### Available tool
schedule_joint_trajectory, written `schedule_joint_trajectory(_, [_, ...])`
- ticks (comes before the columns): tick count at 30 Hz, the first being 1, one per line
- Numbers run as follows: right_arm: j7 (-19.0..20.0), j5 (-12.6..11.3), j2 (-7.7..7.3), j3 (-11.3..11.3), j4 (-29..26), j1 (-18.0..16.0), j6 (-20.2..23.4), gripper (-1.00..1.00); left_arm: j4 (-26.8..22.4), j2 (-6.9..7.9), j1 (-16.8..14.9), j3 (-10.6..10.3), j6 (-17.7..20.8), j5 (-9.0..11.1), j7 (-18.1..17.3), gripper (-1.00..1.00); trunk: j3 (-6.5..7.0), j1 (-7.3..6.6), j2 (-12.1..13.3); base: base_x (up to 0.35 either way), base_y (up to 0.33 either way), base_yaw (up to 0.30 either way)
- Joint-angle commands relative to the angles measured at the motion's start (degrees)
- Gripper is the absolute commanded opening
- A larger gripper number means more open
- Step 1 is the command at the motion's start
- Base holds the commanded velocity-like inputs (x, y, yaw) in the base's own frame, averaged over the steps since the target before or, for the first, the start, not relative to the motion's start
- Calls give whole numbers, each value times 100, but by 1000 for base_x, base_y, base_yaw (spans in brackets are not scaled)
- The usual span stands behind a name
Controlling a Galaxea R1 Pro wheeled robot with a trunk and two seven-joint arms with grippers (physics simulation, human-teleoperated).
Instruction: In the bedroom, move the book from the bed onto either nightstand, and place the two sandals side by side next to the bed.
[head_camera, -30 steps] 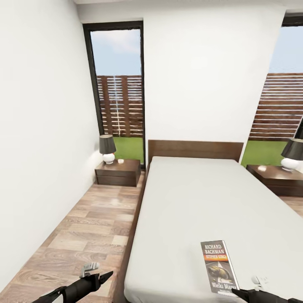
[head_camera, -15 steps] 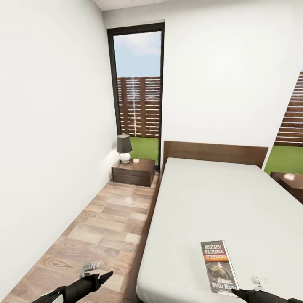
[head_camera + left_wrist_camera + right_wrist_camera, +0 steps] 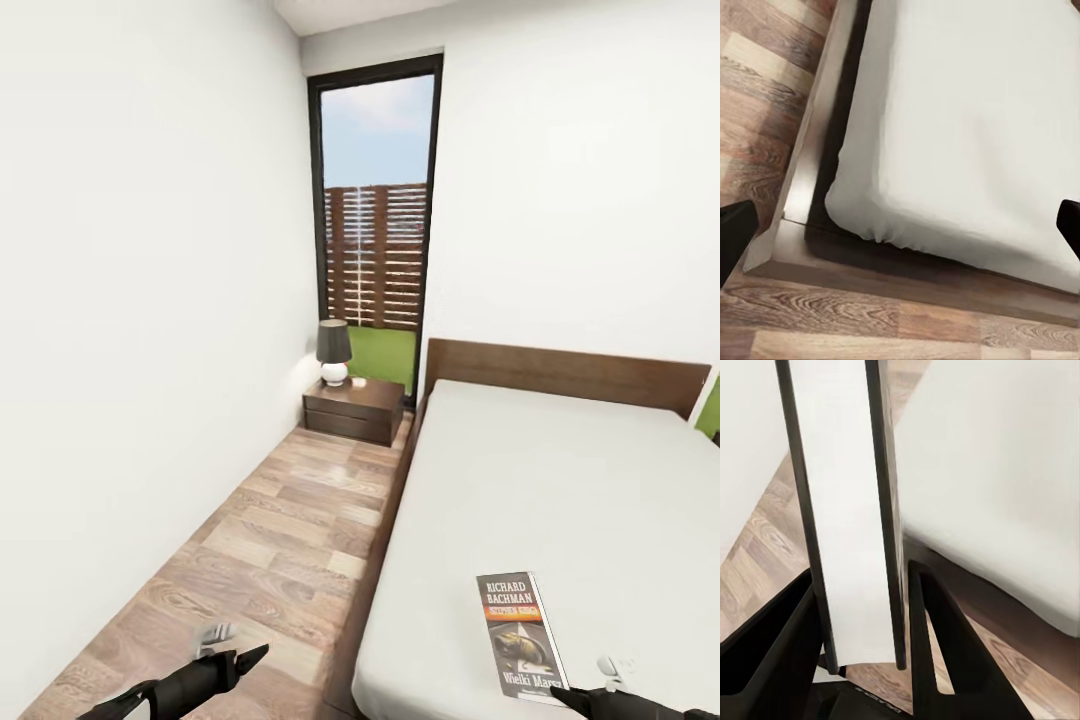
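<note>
Swung leftward, the view shows plank floor (image 3: 270, 540); right claw (image 3: 862, 622) grips the book (image 3: 520, 635), left claw (image 3: 900, 225) wide.

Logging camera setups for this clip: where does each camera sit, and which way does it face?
Head view: on the robot's head, looking forward and down at the bed and nightstand; left gripper and right gripper show.
Left wrist view: near the left gripper, facing the bed's corner; fingertips show.
Right wrist view: along the fingers clamping the book.
All share the bed.
</note>
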Motion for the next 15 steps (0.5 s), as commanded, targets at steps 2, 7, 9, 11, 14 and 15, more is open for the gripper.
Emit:
schedule_joint_trajectory(2, [4,-68,-5,22,-6,-5,34,-100,4,1,-5,32,-48,-60,-3,100,-6,2,-8,0,0,268])
schedule_joint_trajectory(7, [2,-66,-5,22,-6,-5,34,-100,4,1,-5,32,-48,-60,-3,100,5,2,-8,0,0,268])
schedule_joint_trajectory(9, [2,-67,-5,22,-6,-5,34,-100,4,1,-5,31,-48,-60,-3,100,9,2,-8,0,0,268])
schedule_joint_trajectory(11, [2,-65,-5,24,-6,-5,34,-100,4,1,-5,32,-48,-60,-3,100,13,2,-8,0,0,268])
schedule_joint_trajectory(14, [2,-65,-5,23,-6,-5,34,-100,4,1,-5,32,-48,-60,-3,100,19,2,-8,0,0,268])
schedule_joint_trajectory(15, [2,-65,-5,22,-6,-5,34,-100,4,1,-5,32,-48,-60,-3,100,21,2,-8,0,0,268])
